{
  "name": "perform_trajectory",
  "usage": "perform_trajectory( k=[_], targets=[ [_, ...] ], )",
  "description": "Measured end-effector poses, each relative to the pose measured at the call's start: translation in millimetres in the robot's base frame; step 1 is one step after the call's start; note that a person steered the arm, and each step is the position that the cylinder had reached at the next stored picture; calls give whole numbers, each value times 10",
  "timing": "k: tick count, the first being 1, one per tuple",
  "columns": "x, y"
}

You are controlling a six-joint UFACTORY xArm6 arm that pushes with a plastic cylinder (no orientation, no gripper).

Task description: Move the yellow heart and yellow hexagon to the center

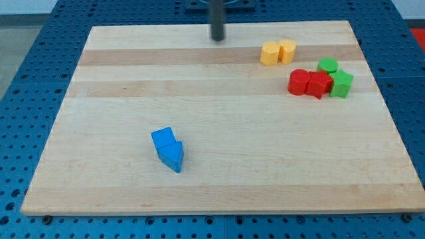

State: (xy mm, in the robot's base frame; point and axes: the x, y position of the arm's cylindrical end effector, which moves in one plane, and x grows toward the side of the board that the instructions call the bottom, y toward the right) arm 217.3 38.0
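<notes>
**A:** Position first: where is my tip (pixel 218 38) placed against the two yellow blocks?

**B:** It is seen near the board's top edge. The yellow hexagon (pixel 269 54) and the yellow heart (pixel 287 50) are found to the view's right of my tip and slightly toward the view's bottom, touching each other side by side, the hexagon being the nearer. No contact with my tip is seen.

**A:** Is any grip state to be reported?

**B:** None can be; no jaws are carried, only a bare rod.

**A:** And the centre?

**B:** It is judged to lie toward the view's bottom-left of the pair, so a push would likely have to be started from their far, upper-right side.

**A:** How are the two described?

**B:** Both are seen as small, chunky, orange-yellow pieces; the heart's notch is barely made out. A red and green cluster (pixel 321 78) is noted just beyond them, and two blue blocks (pixel 168 149) well apart, toward the view's bottom-left.
</notes>
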Motion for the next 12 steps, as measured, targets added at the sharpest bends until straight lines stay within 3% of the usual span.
perform_trajectory(
  k=[1, 2, 5, 9, 10, 11, 12],
  targets=[
    [-158, 1217],
    [-6, 2074],
    [776, 1420],
    [773, 701],
    [603, 701],
    [135, 731],
    [150, 721]
  ],
)
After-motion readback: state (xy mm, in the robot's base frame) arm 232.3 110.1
